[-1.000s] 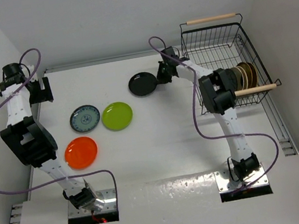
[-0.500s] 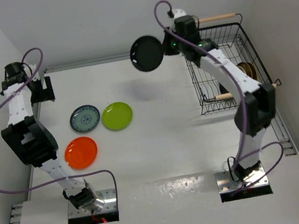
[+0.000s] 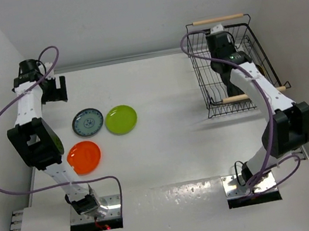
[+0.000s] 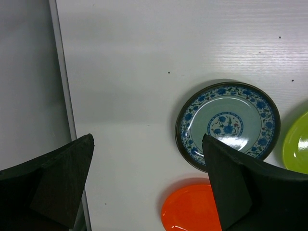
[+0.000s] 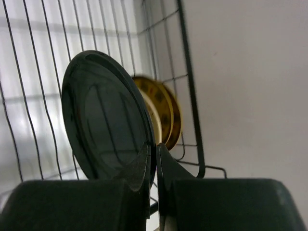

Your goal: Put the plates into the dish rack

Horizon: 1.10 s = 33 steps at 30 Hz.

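The right end effector [image 5: 153, 150] pinches the rim of a glossy black round plate [image 5: 103, 130], holding it upright so it can slot on edge into the black wire dish rack [image 5: 190, 96], beside mustard patterned plates [image 5: 167, 113] standing there. The left end effector [image 4: 147, 140], spread wide, hovers over the white surface [image 4: 144, 57] near the blue-grey patterned plate [image 4: 228, 122].
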Tool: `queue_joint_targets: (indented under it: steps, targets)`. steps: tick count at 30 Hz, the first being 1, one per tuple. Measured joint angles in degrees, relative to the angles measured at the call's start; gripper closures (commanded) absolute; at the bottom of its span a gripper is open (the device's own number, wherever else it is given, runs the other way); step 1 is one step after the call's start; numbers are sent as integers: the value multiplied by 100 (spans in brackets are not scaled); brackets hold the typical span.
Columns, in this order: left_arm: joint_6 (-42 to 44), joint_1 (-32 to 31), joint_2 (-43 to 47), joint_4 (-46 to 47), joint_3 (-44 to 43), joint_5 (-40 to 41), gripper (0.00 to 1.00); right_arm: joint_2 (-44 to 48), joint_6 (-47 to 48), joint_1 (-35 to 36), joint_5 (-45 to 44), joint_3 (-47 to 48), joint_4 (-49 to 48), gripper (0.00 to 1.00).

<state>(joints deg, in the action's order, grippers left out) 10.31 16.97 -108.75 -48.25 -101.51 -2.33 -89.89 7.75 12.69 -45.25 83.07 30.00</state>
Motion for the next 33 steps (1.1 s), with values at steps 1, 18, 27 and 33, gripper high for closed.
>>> queue_joint_targets:
  steps: [1,18,27,33]
  targets:
    - [0,-22,0,-4,0,0,0,2,22,-33,35,-203,26,100]
    - [153,-129,0,-98,201,125,0,-205,90,-479,229,-1397,-782,100]
    - [256,-179,0,-120,210,90,0,-802,160,-511,74,-1449,-1064,100]
    - [428,-227,2,-170,319,-68,0,-813,164,-501,116,-1434,-1158,80]
